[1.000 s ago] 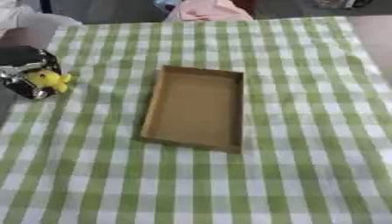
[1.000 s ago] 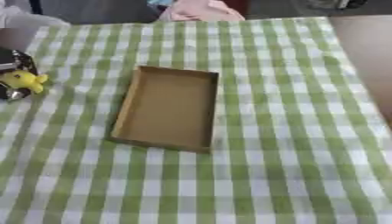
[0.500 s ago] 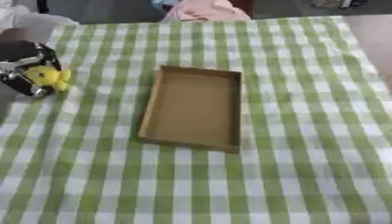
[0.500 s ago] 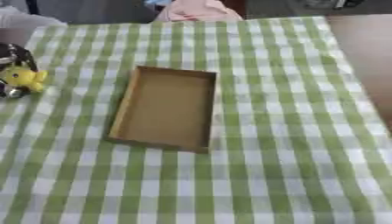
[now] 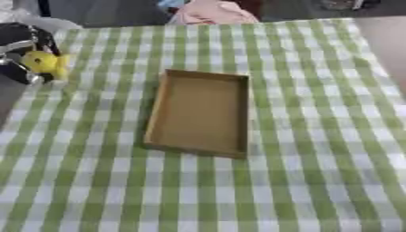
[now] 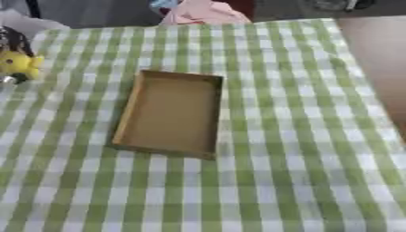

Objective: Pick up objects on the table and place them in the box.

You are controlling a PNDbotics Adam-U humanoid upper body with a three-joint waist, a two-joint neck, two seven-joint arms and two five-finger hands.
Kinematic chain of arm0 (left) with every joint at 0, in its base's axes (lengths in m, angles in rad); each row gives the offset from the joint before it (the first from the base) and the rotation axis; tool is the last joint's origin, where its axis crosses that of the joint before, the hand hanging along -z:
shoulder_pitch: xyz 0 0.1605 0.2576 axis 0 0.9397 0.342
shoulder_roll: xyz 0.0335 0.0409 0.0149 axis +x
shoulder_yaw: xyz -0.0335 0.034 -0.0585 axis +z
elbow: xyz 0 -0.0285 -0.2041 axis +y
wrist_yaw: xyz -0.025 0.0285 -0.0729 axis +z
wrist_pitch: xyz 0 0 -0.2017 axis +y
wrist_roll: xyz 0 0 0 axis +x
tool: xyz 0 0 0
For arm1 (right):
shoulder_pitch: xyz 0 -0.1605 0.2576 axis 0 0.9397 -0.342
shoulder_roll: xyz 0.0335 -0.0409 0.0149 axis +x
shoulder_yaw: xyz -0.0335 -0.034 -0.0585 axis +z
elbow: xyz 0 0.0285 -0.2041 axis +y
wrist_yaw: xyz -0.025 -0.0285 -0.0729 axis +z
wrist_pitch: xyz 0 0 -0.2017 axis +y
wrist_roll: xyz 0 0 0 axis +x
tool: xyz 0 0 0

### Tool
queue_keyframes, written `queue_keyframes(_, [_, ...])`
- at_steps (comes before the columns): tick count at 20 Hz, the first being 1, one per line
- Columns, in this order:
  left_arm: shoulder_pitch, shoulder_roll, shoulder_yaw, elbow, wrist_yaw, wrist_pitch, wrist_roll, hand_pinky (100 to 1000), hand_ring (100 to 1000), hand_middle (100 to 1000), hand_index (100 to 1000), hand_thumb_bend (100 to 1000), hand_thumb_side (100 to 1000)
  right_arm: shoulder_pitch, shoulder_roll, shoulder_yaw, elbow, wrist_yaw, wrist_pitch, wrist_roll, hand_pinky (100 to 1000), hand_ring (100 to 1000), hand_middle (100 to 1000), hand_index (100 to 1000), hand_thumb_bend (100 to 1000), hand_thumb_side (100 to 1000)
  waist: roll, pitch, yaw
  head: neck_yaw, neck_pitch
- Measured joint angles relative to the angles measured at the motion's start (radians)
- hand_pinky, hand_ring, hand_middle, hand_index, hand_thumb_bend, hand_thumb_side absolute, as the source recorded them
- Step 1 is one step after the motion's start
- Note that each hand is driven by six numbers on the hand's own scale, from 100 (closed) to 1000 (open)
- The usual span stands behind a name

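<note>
- While the near cloth [image 5: 198, 195] lies bare on the tabletop, the box [image 5: 202, 113] sits open at mid-table, shallow, brown, with nothing in it.
- Further back at the left edge, the left hand [image 5: 20, 50] is curled round a yellow toy [image 5: 44, 62], held well apart from the box.
- The risk, as a guess: the small, rounded toy may slip or clip the box's low wall and land outside.
- The right hand shows in neither view.
</note>
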Motion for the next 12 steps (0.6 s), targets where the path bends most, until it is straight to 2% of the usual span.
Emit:
queue_keyframes(4, [-0.005, 0.0, 0.0, -0.055, 0.056, -0.02, -0.022, 343, 556, 643, 675, 306, 100, 0.0, 0.0, 0.0, 0.0, 0.0, 0.0, 0.0, 801, 707, 583, 856, 100, 716, 0.0, -0.001, 0.0, -0.001, 0.0])
queue_keyframes(7, [-0.01, -0.002, -0.004, -0.102, 0.102, -0.043, -0.044, 334, 550, 638, 671, 338, 100, 0.0, 0.0, 0.0, 0.0, -0.001, 0.0, 0.0, 801, 707, 583, 856, 100, 714, 0.0, -0.003, 0.0, -0.002, -0.001])
queue_keyframes(12, [-0.021, -0.019, -0.034, -0.162, 0.167, -0.069, -0.058, 316, 536, 624, 659, 323, 100, 0.0, 0.0, 0.0, 0.0, -0.005, 0.0, 0.0, 801, 707, 583, 856, 100, 713, 0.0, -0.004, -0.002, -0.005, -0.001])
